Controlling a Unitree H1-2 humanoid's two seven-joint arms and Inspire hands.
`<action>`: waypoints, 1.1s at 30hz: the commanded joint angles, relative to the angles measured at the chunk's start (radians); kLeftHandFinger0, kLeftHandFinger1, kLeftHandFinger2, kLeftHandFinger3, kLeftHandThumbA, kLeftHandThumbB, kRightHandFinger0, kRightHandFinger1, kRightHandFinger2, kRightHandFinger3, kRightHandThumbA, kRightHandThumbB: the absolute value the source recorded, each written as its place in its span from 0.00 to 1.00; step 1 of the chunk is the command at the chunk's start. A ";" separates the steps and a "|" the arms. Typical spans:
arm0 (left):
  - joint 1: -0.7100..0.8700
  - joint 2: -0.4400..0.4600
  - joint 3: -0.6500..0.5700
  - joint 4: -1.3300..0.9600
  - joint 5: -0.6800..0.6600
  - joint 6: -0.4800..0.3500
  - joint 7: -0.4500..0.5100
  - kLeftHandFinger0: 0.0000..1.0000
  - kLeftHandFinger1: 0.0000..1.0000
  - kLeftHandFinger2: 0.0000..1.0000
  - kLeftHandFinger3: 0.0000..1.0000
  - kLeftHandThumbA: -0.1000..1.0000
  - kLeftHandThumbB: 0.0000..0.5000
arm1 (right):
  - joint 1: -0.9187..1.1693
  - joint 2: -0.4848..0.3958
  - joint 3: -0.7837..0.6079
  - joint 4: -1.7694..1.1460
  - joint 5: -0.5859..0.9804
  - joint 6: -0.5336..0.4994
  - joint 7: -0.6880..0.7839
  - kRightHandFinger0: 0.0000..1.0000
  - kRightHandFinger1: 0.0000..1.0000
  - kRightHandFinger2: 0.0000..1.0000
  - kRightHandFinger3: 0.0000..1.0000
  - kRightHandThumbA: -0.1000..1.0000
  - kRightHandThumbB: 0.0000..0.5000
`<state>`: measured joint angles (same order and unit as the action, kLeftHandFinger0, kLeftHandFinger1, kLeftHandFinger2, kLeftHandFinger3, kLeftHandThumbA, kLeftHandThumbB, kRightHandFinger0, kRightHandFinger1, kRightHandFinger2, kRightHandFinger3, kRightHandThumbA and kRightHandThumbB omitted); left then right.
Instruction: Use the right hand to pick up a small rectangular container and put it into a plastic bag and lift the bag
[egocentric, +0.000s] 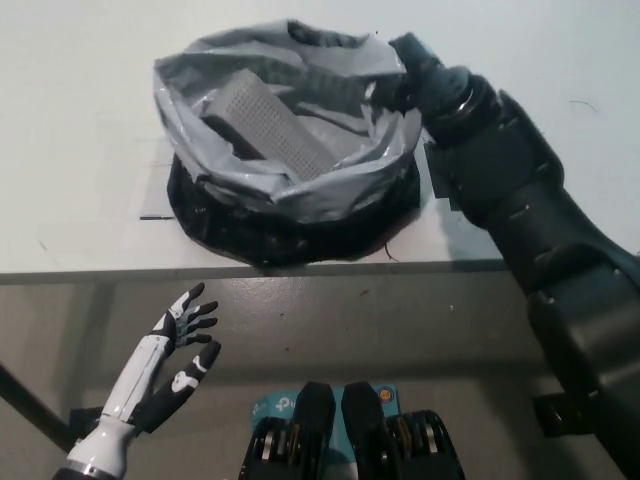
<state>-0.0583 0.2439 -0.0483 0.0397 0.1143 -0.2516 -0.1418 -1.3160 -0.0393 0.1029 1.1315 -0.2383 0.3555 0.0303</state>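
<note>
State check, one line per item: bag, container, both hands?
plastic bag: mouth open, on the white table, rim gripped at right
container: inside the bag, lying tilted
right robot hand: shut on the bag's rim
left robot hand: open, holds nothing, below the table edge

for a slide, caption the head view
Black right robot hand grips the rim of the plastic bag holding the grey perforated container; white left robot hand rests open below the table.
</note>
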 joint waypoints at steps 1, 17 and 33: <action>-0.027 0.025 -0.002 -0.034 0.011 0.011 -0.014 0.78 0.82 0.88 1.00 0.79 0.34 | -0.137 -0.013 -0.083 -0.071 0.112 0.056 0.067 0.00 0.27 0.69 0.67 0.20 0.45; -0.045 0.027 -0.010 -0.028 0.018 0.038 -0.023 0.89 0.85 0.90 1.00 0.71 0.29 | -0.364 0.024 -0.243 -0.010 0.276 0.112 0.146 0.00 0.16 0.61 0.59 0.54 0.18; -0.052 0.033 -0.021 -0.038 0.039 0.052 -0.023 0.87 0.85 0.91 1.00 0.63 0.29 | -0.677 0.005 -0.486 0.099 0.456 0.114 0.045 0.00 0.22 0.66 0.83 0.41 0.00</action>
<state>-0.0888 0.2490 -0.0624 0.0372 0.1372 -0.2084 -0.1453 -1.7526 -0.0103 -0.2998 1.2481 0.0850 0.4668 0.1461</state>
